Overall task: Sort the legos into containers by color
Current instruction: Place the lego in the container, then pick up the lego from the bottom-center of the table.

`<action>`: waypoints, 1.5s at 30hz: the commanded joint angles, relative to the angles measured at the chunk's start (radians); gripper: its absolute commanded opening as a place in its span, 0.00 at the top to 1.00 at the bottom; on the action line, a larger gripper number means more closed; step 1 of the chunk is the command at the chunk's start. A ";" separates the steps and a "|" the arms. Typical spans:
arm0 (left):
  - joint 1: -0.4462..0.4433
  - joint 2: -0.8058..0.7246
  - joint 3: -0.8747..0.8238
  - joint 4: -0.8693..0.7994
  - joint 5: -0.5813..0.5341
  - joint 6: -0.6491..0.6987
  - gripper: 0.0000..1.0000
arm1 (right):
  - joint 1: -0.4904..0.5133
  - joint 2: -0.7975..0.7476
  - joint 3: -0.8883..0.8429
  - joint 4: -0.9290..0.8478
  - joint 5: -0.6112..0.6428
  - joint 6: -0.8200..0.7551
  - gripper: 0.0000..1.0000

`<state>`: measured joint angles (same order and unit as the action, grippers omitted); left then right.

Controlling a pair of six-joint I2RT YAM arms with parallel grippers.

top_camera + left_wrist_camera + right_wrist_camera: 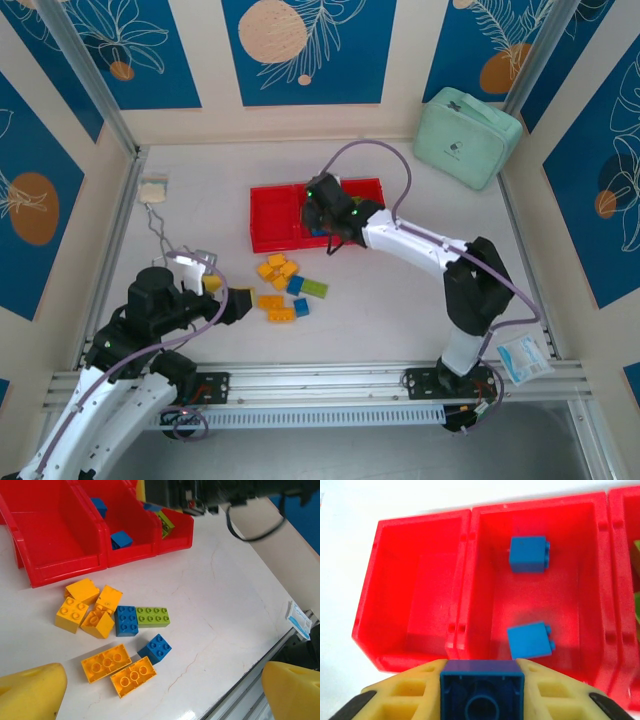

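Right wrist view: a blue brick (pixel 481 690) sits pinched between the jaws of the right gripper (pixel 482 682) at the bottom of the frame, poised above the middle compartment (pixel 570 600) of the red tray (pixel 464 570), where two blue bricks (pixel 529 554) already lie. A sliver of green brick (pixel 636 555) shows in the compartment at the right edge, while the left compartment (pixel 410 595) holds nothing, so no yellow appears to have been sorted yet. Left wrist view adds what is left: at centre frame, below the tray, six yellow-orange bricks (pixel 71 614), two loose blue bricks (pixel 126 620) and one green one (pixel 153 616) lie clustered on the white table (pixel 225 605), suggesting the job is well short of halfway. Left gripper (pixel 165 690) hangs to the left of that pile, its yellow fingers (pixel 30 690) spread wide at the bottom corners, empty. Top external view places both arms at once, the pile at lower centre, and a mint-green case (pixel 465 135) at upper right.
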<state>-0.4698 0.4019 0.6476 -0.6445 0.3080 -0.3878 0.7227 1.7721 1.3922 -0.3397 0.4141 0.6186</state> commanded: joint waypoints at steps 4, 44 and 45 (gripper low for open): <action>-0.016 -0.017 -0.003 0.002 -0.009 -0.007 0.01 | -0.125 0.174 0.143 -0.022 -0.303 -0.084 0.71; -0.016 0.003 0.005 -0.001 0.011 -0.002 0.01 | 0.224 -0.145 -0.228 -0.346 -0.275 0.230 0.20; -0.016 -0.002 0.005 -0.001 0.011 -0.001 0.01 | 0.247 -0.134 -0.229 -0.352 -0.259 0.245 0.20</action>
<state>-0.4736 0.4194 0.6476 -0.6441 0.3241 -0.3878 0.9279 1.6226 1.1706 -0.6365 0.1318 0.7918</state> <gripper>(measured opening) 0.994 0.800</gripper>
